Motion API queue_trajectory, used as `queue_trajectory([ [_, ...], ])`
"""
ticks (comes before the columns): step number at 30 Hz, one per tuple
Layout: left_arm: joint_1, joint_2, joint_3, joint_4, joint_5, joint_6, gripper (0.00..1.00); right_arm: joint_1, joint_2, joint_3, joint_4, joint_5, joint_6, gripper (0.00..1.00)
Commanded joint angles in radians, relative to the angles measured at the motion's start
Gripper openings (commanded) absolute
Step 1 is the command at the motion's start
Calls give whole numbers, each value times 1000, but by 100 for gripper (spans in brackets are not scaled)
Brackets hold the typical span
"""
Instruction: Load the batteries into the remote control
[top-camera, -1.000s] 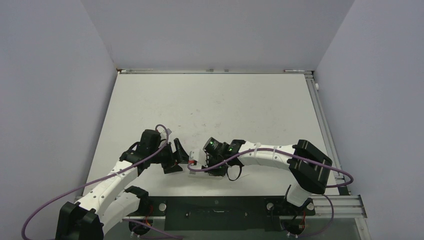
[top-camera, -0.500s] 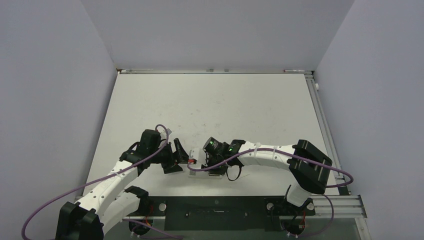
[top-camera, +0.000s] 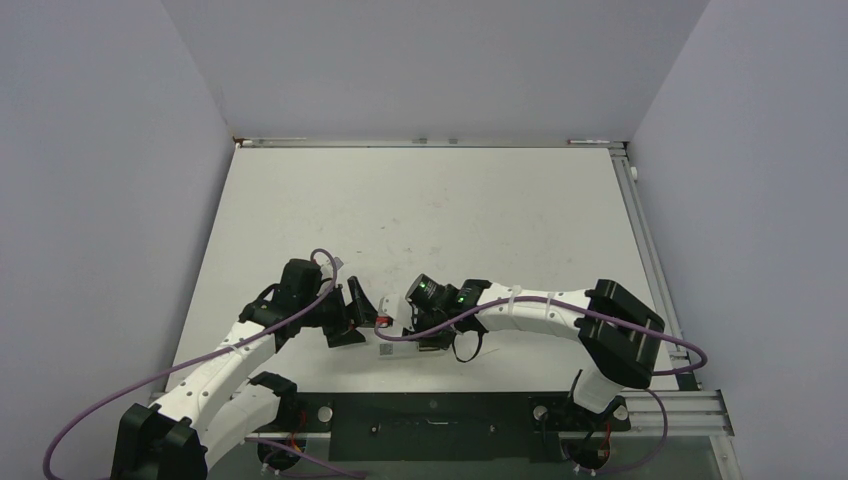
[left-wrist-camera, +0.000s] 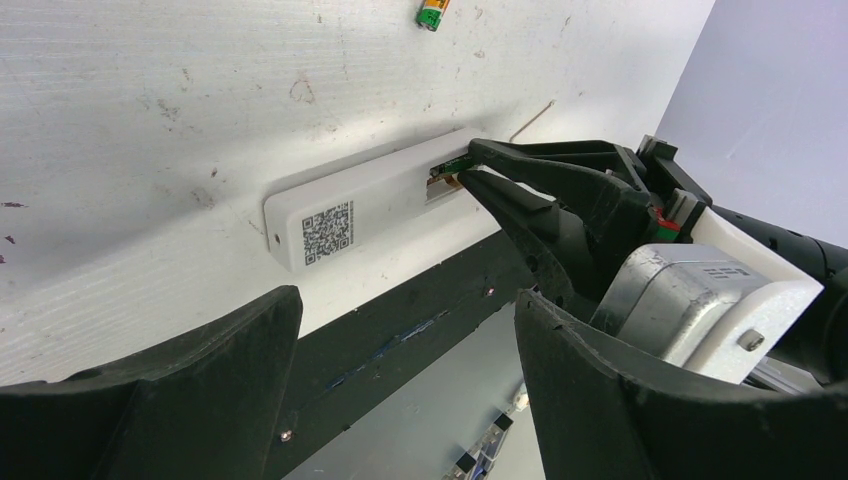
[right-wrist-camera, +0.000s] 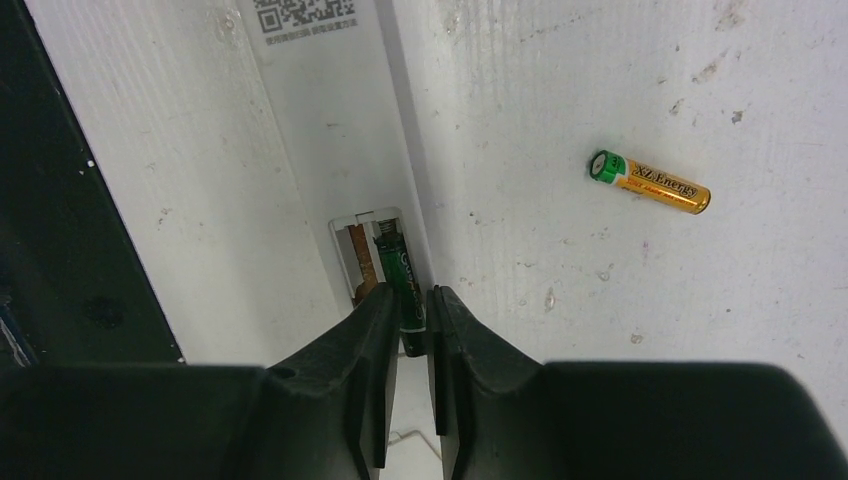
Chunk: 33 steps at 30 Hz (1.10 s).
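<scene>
The remote control (left-wrist-camera: 360, 205) lies with its long axis left-right. The right gripper (right-wrist-camera: 408, 325) is slightly open around the dark battery (right-wrist-camera: 393, 265), lengthwise in its recess, one end hidden. The left gripper (left-wrist-camera: 405, 300) is wide open and empty.

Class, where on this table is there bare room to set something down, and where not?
Bare: the table's far half, up to the back wall. Crowded: the near middle, where the left gripper and the right gripper, slightly open around the dark battery, meet at the remote control, the gold battery nearby.
</scene>
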Motion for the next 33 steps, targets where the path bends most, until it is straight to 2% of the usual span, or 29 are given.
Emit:
queue_trajectory([
  [1, 8, -6, 3, 19, 4, -2, 75, 7, -60, 5, 39, 10, 23, 19],
  [15, 8, -8, -19, 32, -1, -7, 75, 9, -177, 0, 39, 33, 106, 23],
  [25, 7, 30, -48, 81, -11, -8, 75, 3, -294, -21, 65, 225, 469, 24],
  [29, 4, 57, -46, 86, -35, 8, 70, -9, -287, -13, 36, 289, 603, 24],
  [33, -8, 81, -49, 90, -65, 10, 65, -14, -318, -64, 80, 337, 713, 28],
])
